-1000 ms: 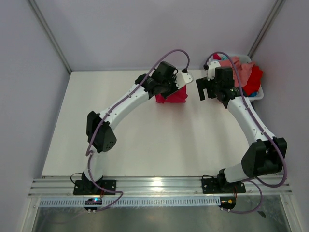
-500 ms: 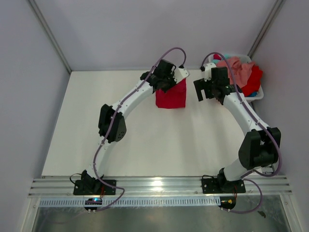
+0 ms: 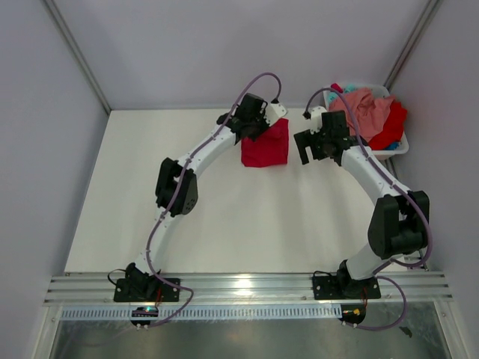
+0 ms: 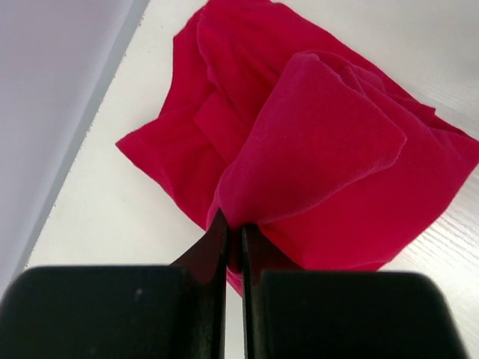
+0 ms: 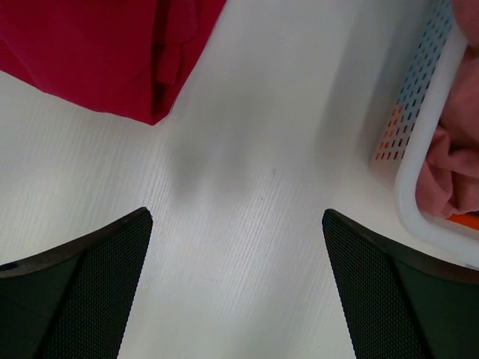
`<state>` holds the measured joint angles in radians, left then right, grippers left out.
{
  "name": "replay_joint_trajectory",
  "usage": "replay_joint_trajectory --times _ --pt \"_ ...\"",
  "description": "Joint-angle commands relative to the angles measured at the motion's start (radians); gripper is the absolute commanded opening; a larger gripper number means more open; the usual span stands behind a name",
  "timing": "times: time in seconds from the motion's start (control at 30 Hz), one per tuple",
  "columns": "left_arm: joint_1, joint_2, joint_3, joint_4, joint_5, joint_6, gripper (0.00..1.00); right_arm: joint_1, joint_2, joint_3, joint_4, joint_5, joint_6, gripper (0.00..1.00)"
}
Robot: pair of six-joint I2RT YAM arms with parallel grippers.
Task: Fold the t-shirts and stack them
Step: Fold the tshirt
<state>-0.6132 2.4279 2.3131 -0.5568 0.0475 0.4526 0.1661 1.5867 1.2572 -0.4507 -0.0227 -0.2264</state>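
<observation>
While the red t-shirt (image 3: 267,147) lies bunched at the far side of the white surface (image 3: 224,217), the left pincer (image 4: 233,226) clamps a fold of it; the right pincer (image 5: 236,224) gapes wide beside a basket (image 3: 399,149) of more t-shirts (image 3: 368,109).

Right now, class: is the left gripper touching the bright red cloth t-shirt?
Touching. The left wrist view shows the left gripper shut on a fold of the bright red cloth t-shirt.

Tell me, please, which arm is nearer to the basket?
The right arm; its open jaws hover just left of the basket. The left arm, farther left, holds the red shirt.
</observation>
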Motion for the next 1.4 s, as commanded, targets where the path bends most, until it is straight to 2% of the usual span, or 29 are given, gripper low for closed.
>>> replay_joint_trajectory --times 0.0,0.23,0.77,0.87,0.9,0.93,1.0,1.07,1.37 --pt "0.004 0.025 0.057 0.115 -0.003 -0.005 0.0 0.035 0.002 -0.016 0.052 -0.037 -0.002 0.99" --pt "0.013 0.117 0.112 0.175 -0.003 -0.025 0.0 0.078 0.016 -0.022 0.064 -0.055 -0.004 0.99" --pt "0.04 0.197 0.126 0.293 -0.006 -0.04 0.01 0.122 -0.007 -0.051 0.073 -0.192 -0.045 0.99" --pt "0.04 0.211 0.128 0.314 -0.02 -0.041 0.03 0.127 -0.005 -0.061 0.086 -0.201 -0.05 0.99" --pt "0.04 0.215 0.127 0.324 -0.035 -0.048 0.09 0.131 0.001 -0.056 0.083 -0.2 -0.051 0.99" --pt "0.04 0.221 0.129 0.334 -0.038 -0.055 0.27 0.134 0.007 -0.053 0.081 -0.198 -0.056 0.99" --pt "0.04 0.229 0.127 0.363 -0.101 -0.063 0.73 0.144 0.019 -0.047 0.076 -0.198 -0.059 0.99" --pt "0.04 0.232 0.124 0.373 -0.121 -0.057 0.99 0.148 0.022 -0.042 0.076 -0.197 -0.065 0.99" --pt "0.04 0.169 0.043 0.422 -0.15 -0.062 0.99 0.161 0.042 -0.048 0.081 -0.215 -0.07 0.99"
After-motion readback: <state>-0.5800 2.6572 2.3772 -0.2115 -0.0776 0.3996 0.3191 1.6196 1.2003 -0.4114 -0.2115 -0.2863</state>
